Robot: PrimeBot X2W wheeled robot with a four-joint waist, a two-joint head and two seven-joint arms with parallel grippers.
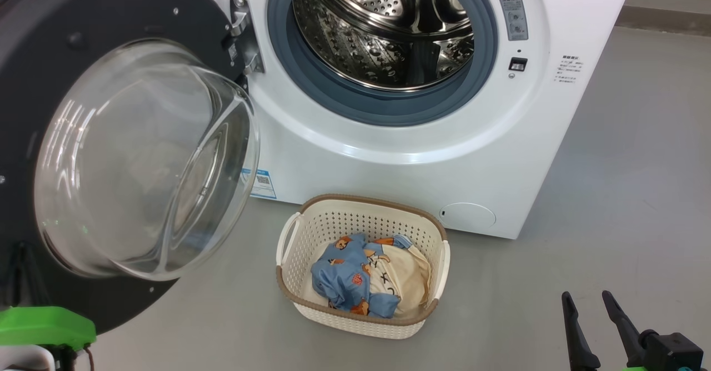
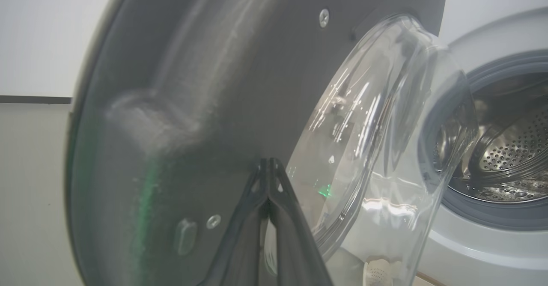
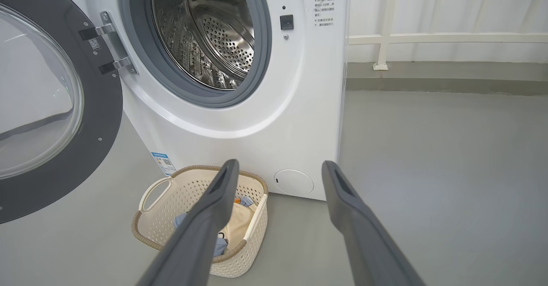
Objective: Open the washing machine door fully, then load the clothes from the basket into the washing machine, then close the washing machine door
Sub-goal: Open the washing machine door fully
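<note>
before the washing machine (image 1: 422, 154), on the floor (image 1: 611, 193) close against its front and just beside its round service flap (image 1: 467, 215), sits the basket (image 1: 355, 207) with the clothes (image 1: 350, 279) heaped inside, blue bear print bunched over a cream piece. on the machine's hinge side the washing machine door (image 1: 33, 49) stands swung wide, its glass bowl (image 1: 144, 160) bulging toward me, and the drum (image 1: 383, 26) mouth is bare. my left pincer (image 2: 269, 168) has its fingers pressed together, tips up against the door's grey inner face beside the glass. my right pincer (image 1: 585, 296) hangs with its fingers apart, off toward the machine's latch side and further from it than the basket. i judge the door open enough, so loading comes next. the cloth looks light, limp and floppy; a pinch on one edge would trail the rest, so i'd take the high blue bunch at its middle, deep enough to catch both pieces, and keep off the basket wall, which looks light enough to lift or skid.
</note>
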